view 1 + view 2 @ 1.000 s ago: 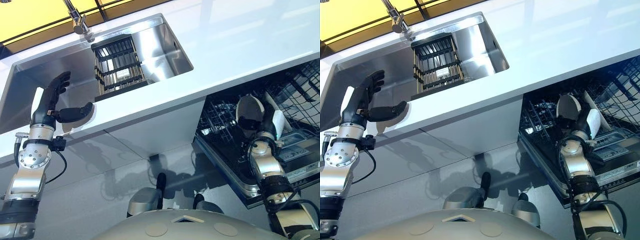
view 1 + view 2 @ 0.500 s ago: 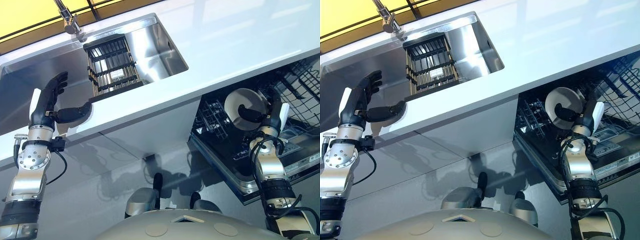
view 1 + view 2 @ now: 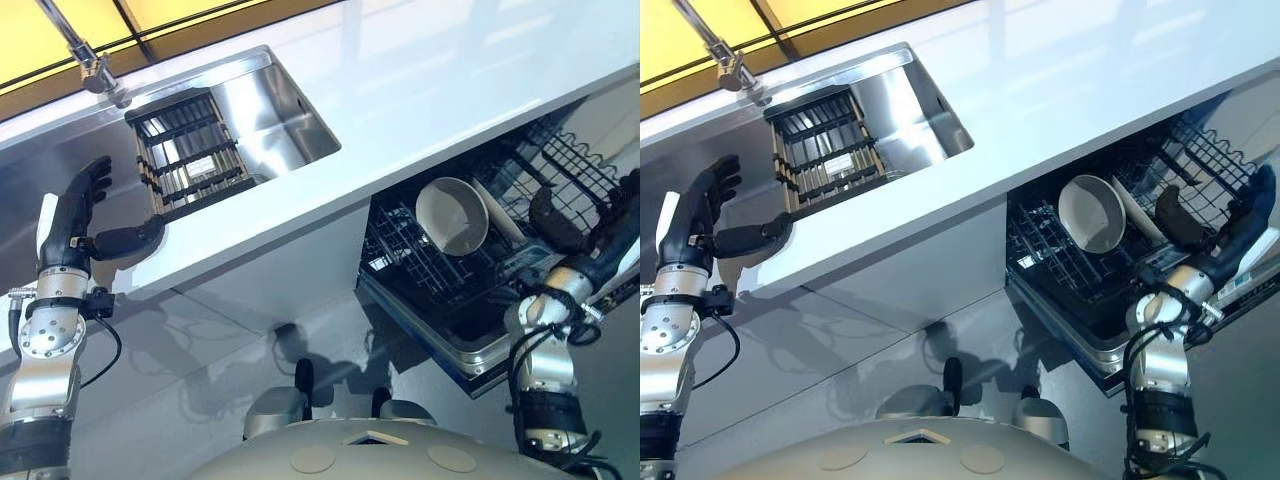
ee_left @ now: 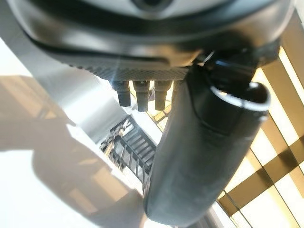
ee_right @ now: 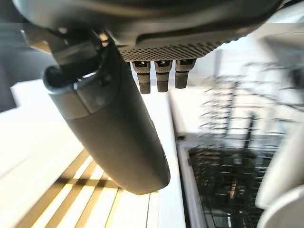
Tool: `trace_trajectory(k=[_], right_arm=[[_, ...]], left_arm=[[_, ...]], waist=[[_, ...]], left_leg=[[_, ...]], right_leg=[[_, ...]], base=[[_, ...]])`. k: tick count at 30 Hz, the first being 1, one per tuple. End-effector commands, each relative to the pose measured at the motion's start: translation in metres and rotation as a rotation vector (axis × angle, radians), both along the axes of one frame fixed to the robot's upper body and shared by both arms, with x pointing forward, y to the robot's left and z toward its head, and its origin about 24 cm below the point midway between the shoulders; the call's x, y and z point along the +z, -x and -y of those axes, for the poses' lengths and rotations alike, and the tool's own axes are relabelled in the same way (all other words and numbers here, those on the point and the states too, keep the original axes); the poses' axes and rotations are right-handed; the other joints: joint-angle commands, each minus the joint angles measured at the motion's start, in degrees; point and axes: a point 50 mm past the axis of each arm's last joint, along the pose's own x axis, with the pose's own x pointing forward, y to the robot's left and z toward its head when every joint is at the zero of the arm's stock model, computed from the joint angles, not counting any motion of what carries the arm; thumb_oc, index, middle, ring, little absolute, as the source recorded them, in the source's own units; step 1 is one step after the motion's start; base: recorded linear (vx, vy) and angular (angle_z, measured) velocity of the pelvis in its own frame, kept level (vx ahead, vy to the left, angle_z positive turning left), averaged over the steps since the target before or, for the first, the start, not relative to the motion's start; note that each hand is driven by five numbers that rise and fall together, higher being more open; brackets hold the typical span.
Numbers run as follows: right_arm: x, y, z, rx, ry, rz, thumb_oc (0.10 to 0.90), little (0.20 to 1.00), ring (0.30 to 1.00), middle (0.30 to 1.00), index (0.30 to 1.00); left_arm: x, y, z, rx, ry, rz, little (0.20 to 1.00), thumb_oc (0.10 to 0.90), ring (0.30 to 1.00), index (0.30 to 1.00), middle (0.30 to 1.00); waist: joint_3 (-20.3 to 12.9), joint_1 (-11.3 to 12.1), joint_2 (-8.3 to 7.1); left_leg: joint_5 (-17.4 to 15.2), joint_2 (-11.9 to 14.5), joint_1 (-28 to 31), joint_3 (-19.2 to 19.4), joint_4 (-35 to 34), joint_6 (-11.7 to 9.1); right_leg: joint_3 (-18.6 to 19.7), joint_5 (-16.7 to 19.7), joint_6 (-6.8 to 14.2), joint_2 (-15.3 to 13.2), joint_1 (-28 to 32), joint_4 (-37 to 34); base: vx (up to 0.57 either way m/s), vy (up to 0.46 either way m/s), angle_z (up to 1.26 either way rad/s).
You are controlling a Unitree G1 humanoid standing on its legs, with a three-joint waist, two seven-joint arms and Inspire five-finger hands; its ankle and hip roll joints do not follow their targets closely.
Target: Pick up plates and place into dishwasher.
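Observation:
A white plate (image 3: 452,215) stands on edge in the pulled-out dishwasher rack (image 3: 420,262), tilted back among the tines. My right hand (image 3: 592,222) hovers to the right of the plate, apart from it, open with its thumb (image 5: 114,123) spread and nothing held. Past its fingers (image 5: 161,77) the right wrist view shows the dark rack wires (image 5: 228,156). At the sink's front edge my left hand (image 3: 72,215) is held up, open and holding nothing, with its thumb (image 3: 128,238) over the counter rim.
A steel sink (image 3: 280,110) is set into the white counter (image 3: 450,80); it holds a dark slatted drying rack (image 3: 182,160) beneath a faucet (image 3: 95,72). The open dishwasher door (image 3: 470,350) juts out below the counter at the right.
My right hand has let go of the plate and drawn away to the right; the plate now stands alone in the rack. The camera has shifted, sliding the whole scene leftward.

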Motion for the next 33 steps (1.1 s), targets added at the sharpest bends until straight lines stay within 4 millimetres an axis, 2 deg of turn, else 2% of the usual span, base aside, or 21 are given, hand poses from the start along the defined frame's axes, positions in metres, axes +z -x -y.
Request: trace_trajectory(k=[1,3,4,6,10,16,20,24,27,29,31,33], right_arm=[[0.012,0.001,0.016,-0.005,-0.178,0.218,0.800,0.900,0.900,0.900,0.900],[-0.007,0.001,0.015,0.048,-0.306,0.227,0.800,0.900,0.900,0.900,0.900],[-0.010,0.001,0.015,0.042,-0.309,0.216,0.800,0.900,0.900,0.900,0.900],[-0.006,-0.002,0.017,0.024,-0.220,0.191,0.800,0.900,0.900,0.900,0.900],[-0.001,-0.014,0.021,0.055,-0.196,0.191,0.800,0.900,0.900,0.900,0.900],[-0.003,-0.021,0.034,0.108,-0.255,0.206,0.800,0.900,0.900,0.900,0.900],[0.004,-0.030,0.041,0.125,-0.277,0.228,0.800,0.900,0.900,0.900,0.900],[0.029,-0.047,0.047,0.113,-0.193,0.270,0.800,0.900,0.900,0.900,0.900],[0.059,-0.056,0.042,0.019,-0.049,0.349,0.800,0.900,0.900,0.900,0.900],[0.082,-0.056,0.034,-0.073,0.102,0.424,0.800,0.900,0.900,0.900,0.900],[0.111,-0.049,0.017,-0.187,0.302,0.545,0.800,0.900,0.900,0.900,0.900],[0.122,-0.042,0.008,-0.240,0.368,0.627,0.800,0.900,0.900,0.900,0.900]], left_arm=[[0.052,0.002,-0.022,0.066,-0.102,0.252,0.900,0.800,0.900,0.900,0.900],[0.054,0.000,-0.022,0.058,-0.094,0.247,0.900,0.800,0.900,0.900,0.900],[0.055,-0.002,-0.021,0.054,-0.088,0.246,0.900,0.800,0.900,0.900,0.900],[0.054,-0.008,-0.019,0.054,-0.091,0.237,0.900,0.800,0.900,0.900,0.900],[0.050,-0.019,-0.016,0.067,-0.068,0.230,0.900,0.800,0.900,0.900,0.900],[0.048,-0.026,-0.010,0.065,0.024,0.305,0.900,0.800,0.900,0.900,0.900],[0.052,-0.031,-0.001,0.058,0.058,0.388,0.900,0.800,0.900,0.900,0.900],[0.065,-0.040,0.008,0.038,0.073,0.478,0.900,0.800,0.900,0.900,0.900],[0.073,-0.047,0.013,0.024,0.069,0.512,0.900,0.800,0.900,0.900,0.900],[0.074,-0.050,0.017,0.024,0.067,0.519,0.900,0.800,0.900,0.900,0.900],[0.069,-0.049,0.019,0.032,0.078,0.515,0.900,0.800,0.900,0.900,0.900],[0.062,-0.047,0.021,0.037,0.087,0.501,0.900,0.800,0.900,0.900,0.900]], waist=[[-3.5,-0.8,1.03],[-3.2,-0.6,1.29],[-3.1,-0.5,1.43],[-2.8,-0.2,1.96],[-2.2,0.0,3.54],[-0.4,0.2,5.27],[1.5,0.5,6.14],[5.0,1.1,7.31],[7.1,1.3,7.76],[7.7,1.2,7.99],[8.1,0.8,8.33],[7.9,0.5,8.56]], left_leg=[[-7.6,-2.8,2.5,3.4,0.6,1.7],[-7.5,-2.8,2.5,3.2,0.7,1.7],[-7.5,-2.9,2.4,3.1,0.7,1.7],[-7.2,-3.0,2.2,2.8,0.8,1.6],[-6.4,-3.2,1.3,2.1,0.9,1.2],[-5.4,-3.3,-1.2,1.2,2.1,0.7],[-4.7,-3.2,-3.7,0.6,3.1,0.4],[-4.0,-3.1,-7.7,0.0,4.3,0.3],[-3.8,-2.9,-10.6,0.0,5.3,0.5],[-3.7,-2.9,-11.4,0.1,5.7,0.6],[-3.8,-3.0,-11.5,0.2,5.9,0.9],[-4.0,-3.2,-11.3,0.4,6.2,1.1]], right_leg=[[-0.4,-2.2,0.4,1.7,-6.2,6.4],[-0.7,-2.3,0.2,1.6,-6.1,6.4],[-0.9,-2.3,0.1,1.6,-6.2,6.4],[-1.2,-2.4,-0.1,1.4,-6.4,6.7],[-1.8,-3.0,-0.5,1.2,-7.3,8.2],[-2.3,-4.3,-1.2,0.8,-10.3,11.6],[-2.4,-5.1,-1.8,0.6,-13.0,13.9],[-2.3,-6.1,-2.7,0.6,-17.4,16.6],[-2.0,-6.3,-3.1,0.9,-20.8,18.6],[-1.7,-6.3,-3.2,1.1,-21.8,19.2],[-1.6,-6.4,-3.2,1.2,-22.3,19.7],[-1.3,-6.4,-3.2,1.0,-22.2,19.9]], base=[[0.02,-0.002,-0.13],[0.02,-0.003,-0.07],[0.02,0.003,-0.04],[0.00,0.000,0.00],[0.03,0.049,0.02],[0.01,0.034,0.07],[-0.06,0.007,0.02],[-0.17,-0.022,0.00],[-0.15,-0.030,-0.03],[-0.05,0.005,0.00],[0.03,0.043,0.00],[0.07,0.058,0.03]])
